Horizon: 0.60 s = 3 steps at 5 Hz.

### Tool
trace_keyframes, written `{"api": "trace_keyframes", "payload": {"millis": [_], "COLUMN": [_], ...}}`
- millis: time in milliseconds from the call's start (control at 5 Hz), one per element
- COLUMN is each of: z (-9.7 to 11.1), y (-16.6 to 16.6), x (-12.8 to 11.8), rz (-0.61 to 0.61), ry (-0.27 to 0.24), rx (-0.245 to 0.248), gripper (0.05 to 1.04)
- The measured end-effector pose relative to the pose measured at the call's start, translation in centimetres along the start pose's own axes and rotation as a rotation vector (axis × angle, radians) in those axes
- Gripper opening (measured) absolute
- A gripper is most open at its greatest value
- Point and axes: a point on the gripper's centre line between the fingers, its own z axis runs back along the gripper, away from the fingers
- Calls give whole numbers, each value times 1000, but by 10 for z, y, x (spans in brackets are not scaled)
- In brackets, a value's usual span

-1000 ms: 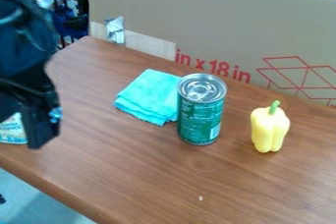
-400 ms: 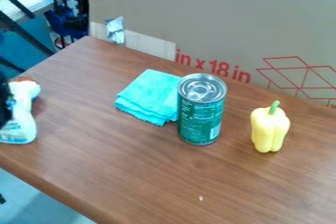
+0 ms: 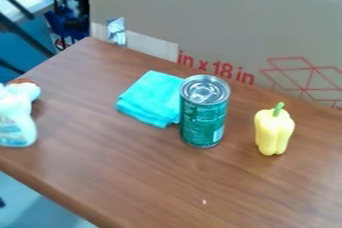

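Cannot tell the state of the gripper, whether released, clenched or grasping something; see the green can (image 3: 202, 124) upright near the middle of the table (image 3: 133, 172), with its pull-tab lid facing up; for careful handling, best to approach the can from above, centred over the lid, with pressure kept even on both sides and the body held level.

Note the folded turquoise cloth (image 3: 150, 99) flat behind the can and to the left in view, partly hidden by it; mind that near corner, easy to snag or drag; perhaps touching the can, though hard to be sure from this angle.

Allow room for the yellow pepper (image 3: 274, 131), upright on its base with green stem up, to the right of the can and apart from it; likely easy to topple with a sideways nudge.

Find the white bottle (image 3: 15, 117) at the left edge of view, cut off there, well apart from the can; watch also for the tall cardboard (image 3: 214, 17) along the far side, a likely limit on reach from behind.
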Motion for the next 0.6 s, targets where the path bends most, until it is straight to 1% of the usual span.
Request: {"api": "trace_keyframes", "payload": {"millis": [200,400,600], "z": [-4,-11,-13], "y": [15,22,26], "x": [14,27,36], "rz": [-6,-6,4], "ry": [15,16,7], "rx": [-16,-50,-70], "gripper": [1002,1002,1003]}}
